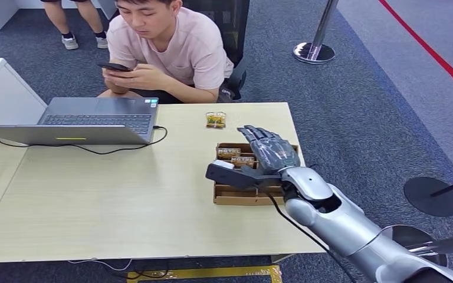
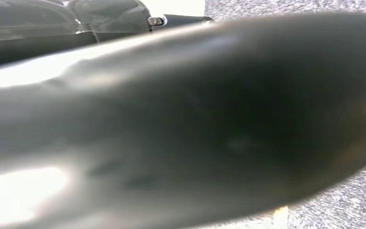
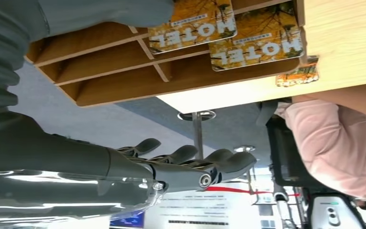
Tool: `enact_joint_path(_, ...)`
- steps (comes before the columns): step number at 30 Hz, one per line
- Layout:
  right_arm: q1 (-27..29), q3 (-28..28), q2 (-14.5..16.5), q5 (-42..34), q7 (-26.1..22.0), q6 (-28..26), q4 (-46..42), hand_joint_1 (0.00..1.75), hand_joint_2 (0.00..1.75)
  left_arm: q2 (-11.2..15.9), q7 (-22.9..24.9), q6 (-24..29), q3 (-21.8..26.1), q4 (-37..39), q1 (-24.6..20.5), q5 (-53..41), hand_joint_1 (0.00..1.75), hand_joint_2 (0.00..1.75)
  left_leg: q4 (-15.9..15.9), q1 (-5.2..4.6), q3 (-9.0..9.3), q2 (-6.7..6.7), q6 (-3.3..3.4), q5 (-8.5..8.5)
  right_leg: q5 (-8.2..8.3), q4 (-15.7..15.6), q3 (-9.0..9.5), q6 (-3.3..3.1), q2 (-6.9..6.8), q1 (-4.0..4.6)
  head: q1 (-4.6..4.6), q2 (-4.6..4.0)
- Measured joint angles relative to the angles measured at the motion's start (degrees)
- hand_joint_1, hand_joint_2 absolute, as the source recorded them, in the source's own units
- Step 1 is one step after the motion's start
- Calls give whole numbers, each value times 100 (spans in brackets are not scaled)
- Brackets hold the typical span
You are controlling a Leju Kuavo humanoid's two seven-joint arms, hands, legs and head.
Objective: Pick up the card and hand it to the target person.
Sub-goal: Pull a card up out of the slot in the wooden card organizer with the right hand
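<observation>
Right wrist view: yellow "HOTEL" cards (image 3: pixel 193 23) in tray (image 3: pixel 124 71).

Floor: I stand on grey-blue carpet (image 1: pixel 354 118), with a paler strip and a red line (image 1: pixel 430 52) running along the far right.
Table: a light wooden table (image 1: pixel 124 200) sits in front of me.
Other furniture: a white cabinet (image 1: pixel 3 94) stands at the left; a dark chair (image 1: pixel 227 23) stands beyond the table.
Barrier: a chrome post on a round base (image 1: pixel 314 52) stands on the carpet; a dark round base (image 1: pixel 432 196) lies at the right.
Light: bright and even.
</observation>
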Motion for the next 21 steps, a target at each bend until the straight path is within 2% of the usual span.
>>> enact_joint_path(9, 129, -203, -199, -524, 110, 103, -55, 58, 175, -7, 69, 18, 35, -1, 0, 18, 0, 0, 2, 1, -5, -9, 1, 3, 2, -1, -1, 0, -9, 1, 0, 0)
enact_joint_path(13, 164, -250, -353, -616, 167, 135, -164, 99, 175, -8, 82, 23, 32, -6, 3, 7, 0, 0, 4, -1, -7, -13, 1, 1, -2, 1, -2, 1, -13, -1, 0, 0)
enact_joint_path(16, 169, -275, -439, -642, 176, 143, -214, 113, 175, -9, 66, 18, 27, -8, 9, 2, 0, 0, 6, -2, -5, -14, 1, 1, -3, 3, -1, 2, -14, -2, 0, 0)
enact_joint_path(21, 161, -285, -480, -651, 172, 142, -268, 101, 175, -12, 45, 11, 21, -9, 9, -2, 0, 0, 6, -1, -6, -9, 1, 2, -1, 2, -4, 0, -9, -1, 0, 0)
